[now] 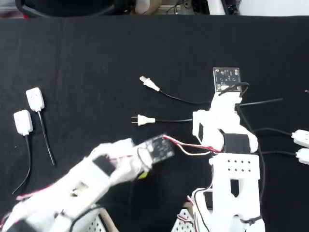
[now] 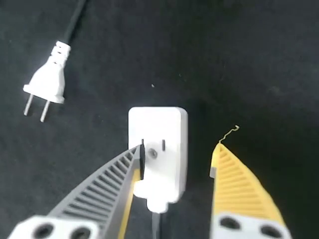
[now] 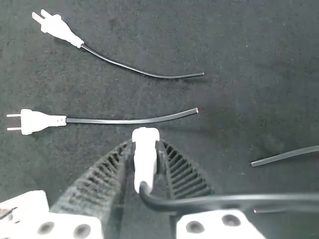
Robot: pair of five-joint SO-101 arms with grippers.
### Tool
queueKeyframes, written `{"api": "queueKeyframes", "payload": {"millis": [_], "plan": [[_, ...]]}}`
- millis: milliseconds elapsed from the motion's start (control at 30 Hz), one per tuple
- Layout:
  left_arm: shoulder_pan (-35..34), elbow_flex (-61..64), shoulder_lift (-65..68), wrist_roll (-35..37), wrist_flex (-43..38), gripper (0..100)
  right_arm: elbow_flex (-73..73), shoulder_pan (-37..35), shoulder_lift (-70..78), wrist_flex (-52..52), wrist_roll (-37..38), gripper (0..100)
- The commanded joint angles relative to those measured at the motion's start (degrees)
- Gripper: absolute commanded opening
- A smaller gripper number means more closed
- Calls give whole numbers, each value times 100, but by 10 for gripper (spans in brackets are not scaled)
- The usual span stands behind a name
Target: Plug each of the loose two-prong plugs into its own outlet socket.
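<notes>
Two plugs lie loose mid-bench [image 1: 96,48], well apart from either claw. One, the farther plug [image 1: 149,83], sits slanted, prongs aimed away and to the left, its black cord trailing back toward the right arm. Its neighbour, the nearer plug [image 1: 143,120], lies straight across the bench with its prongs pointing left and its cord running right. Over at the left side rest the farther left socket [image 1: 35,98] and the nearer left socket [image 1: 22,122], side by side, each long axis roughly front to back with the cord at the near end. In the left wrist view, the left claw [image 2: 179,147] stands about half open around a white socket [image 2: 158,144] lying flat, slots facing up, its long axis in line with the claw and its cord end toward the wrist; the grey finger [image 2: 114,174] touches the socket's edge by one slot, while the yellow finger [image 2: 234,174] stays clear of it. The right claw [image 3: 145,147] is closed tight on a narrow white piece [image 3: 144,169] with a black cord; whether that is a plug or a socket on edge I cannot tell.
</notes>
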Motion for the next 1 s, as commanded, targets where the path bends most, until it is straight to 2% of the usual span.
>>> {"api": "queueKeyframes", "payload": {"millis": [0, 133, 233, 433, 567, 667, 800, 967], "plan": [[-321, -1218, 1811, -62, -62, 223, -75, 9, 22, -114, 26, 11], [-409, -1613, 2145, -369, 404, 220, -66, 9, 22, -114, 26, 11], [-409, -1622, 2110, -545, 448, 166, -66, 9, 22, -114, 26, 11], [-532, -1666, 2110, -519, 448, 56, -66, 9, 22, -105, 26, 11], [-444, -1956, 2101, -492, 853, 39, -66, 18, 22, -114, 9, 11], [-330, -2519, 2110, -105, 1187, 39, -75, 88, 31, -88, -18, 11], [-48, -2738, 2207, 273, 879, 39, -110, 431, 31, -88, -26, 11], [426, -2527, 2760, 475, 360, 48, -110, 466, 31, -88, -26, 11]]}}
